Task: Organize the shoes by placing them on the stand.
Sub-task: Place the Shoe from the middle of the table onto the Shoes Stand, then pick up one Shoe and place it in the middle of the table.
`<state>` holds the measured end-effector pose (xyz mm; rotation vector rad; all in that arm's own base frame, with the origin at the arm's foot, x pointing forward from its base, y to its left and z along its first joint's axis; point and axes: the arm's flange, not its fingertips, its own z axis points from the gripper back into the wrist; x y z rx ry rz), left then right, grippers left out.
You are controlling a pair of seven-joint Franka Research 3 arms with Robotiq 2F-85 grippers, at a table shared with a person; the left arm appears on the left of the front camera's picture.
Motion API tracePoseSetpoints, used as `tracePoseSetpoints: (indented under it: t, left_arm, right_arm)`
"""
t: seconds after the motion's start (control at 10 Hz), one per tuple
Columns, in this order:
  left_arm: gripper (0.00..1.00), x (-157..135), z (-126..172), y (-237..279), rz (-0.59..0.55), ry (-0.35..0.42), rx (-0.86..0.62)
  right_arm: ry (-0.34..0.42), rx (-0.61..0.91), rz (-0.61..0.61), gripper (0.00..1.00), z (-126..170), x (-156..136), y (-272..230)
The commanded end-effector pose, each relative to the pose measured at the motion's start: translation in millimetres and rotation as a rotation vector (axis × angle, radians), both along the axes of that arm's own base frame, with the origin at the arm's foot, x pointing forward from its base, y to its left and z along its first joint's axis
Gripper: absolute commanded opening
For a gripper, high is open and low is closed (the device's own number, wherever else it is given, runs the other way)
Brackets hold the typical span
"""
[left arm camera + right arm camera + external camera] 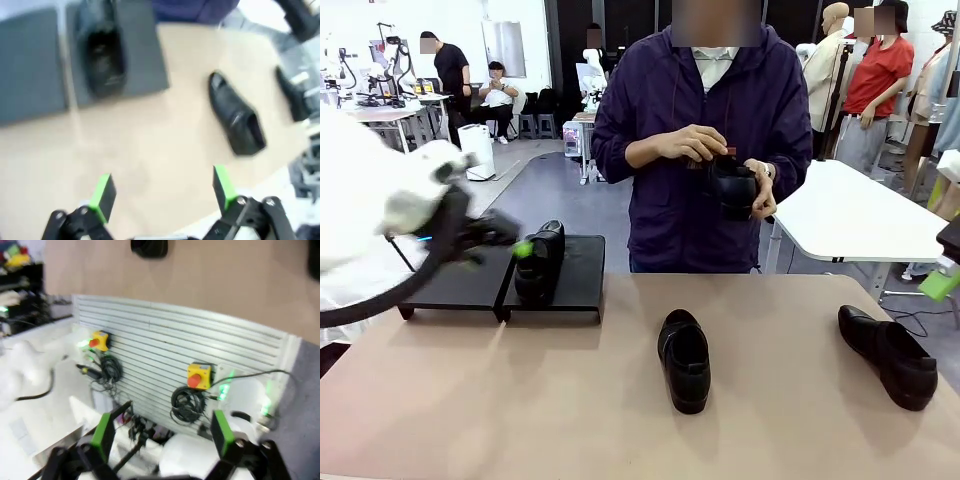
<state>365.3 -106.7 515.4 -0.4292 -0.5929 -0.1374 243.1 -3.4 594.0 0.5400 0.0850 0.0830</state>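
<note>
One glossy black shoe [540, 262] stands on the right platform of the low black stand [455, 285]. My left gripper [517, 246] hovers open just left of this shoe, holding nothing. The left wrist view shows its green fingers [102, 194] spread wide above bare table, with that shoe [102, 60] on the stand [30, 65] farther off. A second shoe [685, 360] lies mid-table and a third [888, 356] at the right. The person holds a fourth shoe [733, 188] in both hands. My right gripper [161, 432] is open and empty, off the table's right side.
The person stands at the far edge behind the table [500, 400]. The right wrist view looks down at a ribbed metal panel [165, 340] with yellow stop buttons [199, 375] and cables below the table edge. A white table [860, 215] stands at the back right.
</note>
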Motion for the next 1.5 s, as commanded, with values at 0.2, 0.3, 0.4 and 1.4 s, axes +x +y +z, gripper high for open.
tracePoseSetpoints:
  t: [0.2, 0.3, 0.4, 1.4]
  left_arm:
    - [1.0, -71.8, 51.0, 142.5, 0.068, 0.188, 0.213]
    - [1.0, -73.4, 56.3, 149.3, 0.063, 0.108, 0.115]
    - [1.0, -66.8, 55.3, 152.6, 0.097, 0.065, 0.021]
    - [1.0, -83.1, 47.5, 159.7, 0.116, 0.174, 0.21]
  right_arm:
    - [-0.007, 0.027, 0.02, 1.0, 4.4, 0.6, -1.6]
    - [-0.007, 0.027, 0.02, 1.0, 4.4, 0.6, -1.6]
    - [-0.007, 0.027, 0.02, 1.0, 4.4, 0.6, -1.6]
    - [-0.007, 0.027, 0.02, 1.0, 4.4, 0.6, -1.6]
